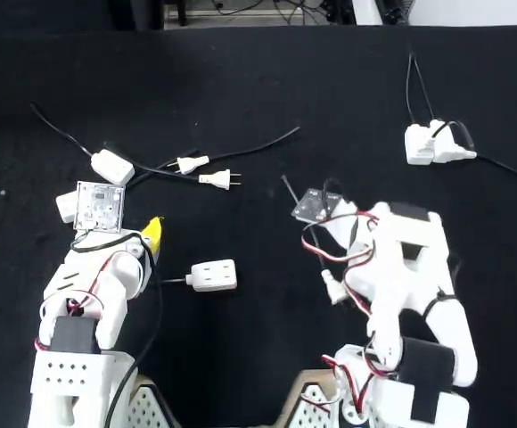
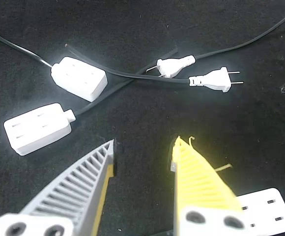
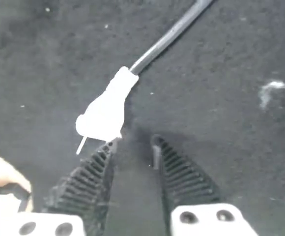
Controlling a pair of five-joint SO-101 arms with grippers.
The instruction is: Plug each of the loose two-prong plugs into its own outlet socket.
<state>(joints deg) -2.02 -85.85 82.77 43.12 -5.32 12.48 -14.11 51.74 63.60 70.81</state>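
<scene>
The far outlet socket (image 2: pixel 78 76) and the near outlet socket (image 2: pixel 37 127) lie side by side at the left of the black surface (image 1: pixel 348 80); the left gripper (image 2: pixel 145 142) hovers with its fingers wide apart and nothing between them; the short plug (image 2: pixel 174 65) and the long plug (image 2: pixel 213 79) lie well beyond the tips; a third outlet socket (image 1: pixel 214 275) sits near the yellow finger (image 2: pixel 196 182); the right gripper (image 3: pixel 132 142) has its fingers narrowly apart, and the white plug (image 3: pixel 105 110) lies just off one fingertip, outside the gap; a far-right socket (image 1: pixel 422 143) has a plug against it.

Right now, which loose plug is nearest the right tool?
The lone plug just ahead of the right tool. The pair of plugs lies together in front of the left tool.
</scene>
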